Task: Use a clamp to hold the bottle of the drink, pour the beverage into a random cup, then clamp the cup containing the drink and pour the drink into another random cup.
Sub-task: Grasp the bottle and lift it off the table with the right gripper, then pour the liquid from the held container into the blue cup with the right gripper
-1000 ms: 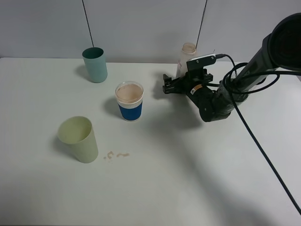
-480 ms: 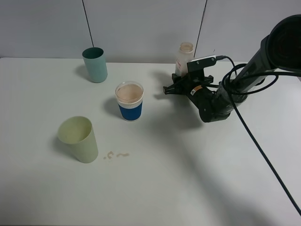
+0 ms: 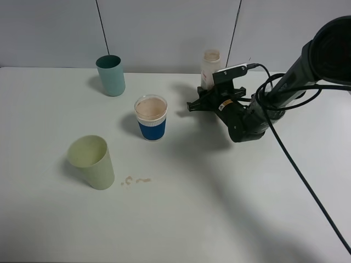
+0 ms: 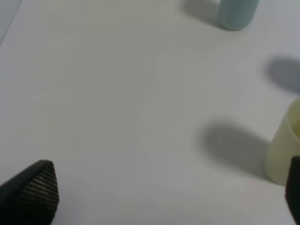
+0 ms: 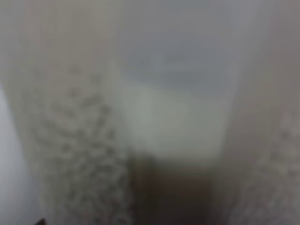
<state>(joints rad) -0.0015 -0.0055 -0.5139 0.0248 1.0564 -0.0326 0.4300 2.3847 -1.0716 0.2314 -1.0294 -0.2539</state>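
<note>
Right gripper [image 3: 200,98]: fingers clamped on the tall slim clear plastic bottle [image 3: 210,61], which is upright, behind and right of the short blue-banded white cup [image 3: 151,119]. Left gripper [image 4: 168,187]: fingers wide apart, empty.

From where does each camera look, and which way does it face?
Exterior high: mounted high, looks down on the table, cups and bottle; shows the right arm and right gripper.
Left wrist: on the left arm, faces across the table to the teal cup and green cup; shows the open left gripper.
Right wrist: on the right arm, pressed close to the blurred bottle; no gripper part clear.
Shared: exterior high and left wrist both see those two cups.
</note>
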